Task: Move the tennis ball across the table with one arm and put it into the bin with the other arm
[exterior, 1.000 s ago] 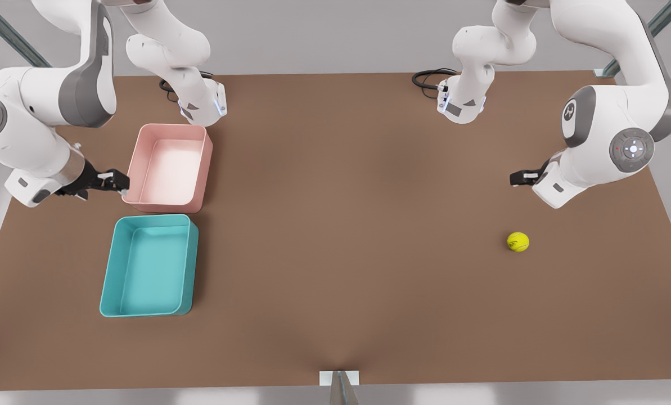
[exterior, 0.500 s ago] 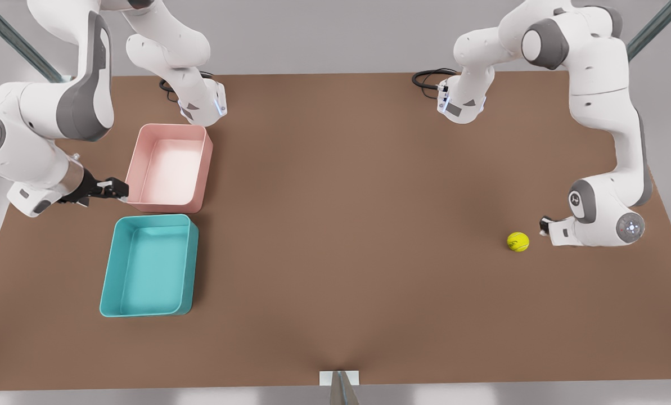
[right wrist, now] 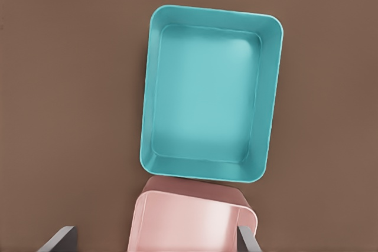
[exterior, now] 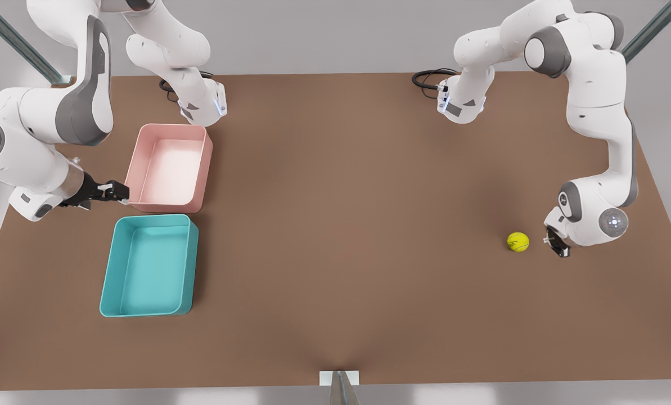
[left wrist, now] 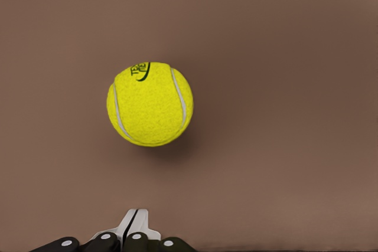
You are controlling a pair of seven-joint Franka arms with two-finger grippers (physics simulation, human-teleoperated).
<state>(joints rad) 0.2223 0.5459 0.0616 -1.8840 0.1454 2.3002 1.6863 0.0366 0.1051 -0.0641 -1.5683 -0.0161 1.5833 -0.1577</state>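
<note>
sitting on the table (exterior: 335,236) toward the front view's right: the tennis ball (exterior: 518,242), well apart from the bin (exterior: 149,265). hovering just beside it, fingers pressed together, gripping nothing: the left gripper (exterior: 556,246). waiting beside the pink tray (exterior: 170,169), just above the bin, fingers spread: the right gripper (exterior: 116,192).

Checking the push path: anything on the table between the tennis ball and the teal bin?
Nothing: in the front view, bare table runs from the tennis ball to the teal bin. The pink tray sits off that line.
</note>
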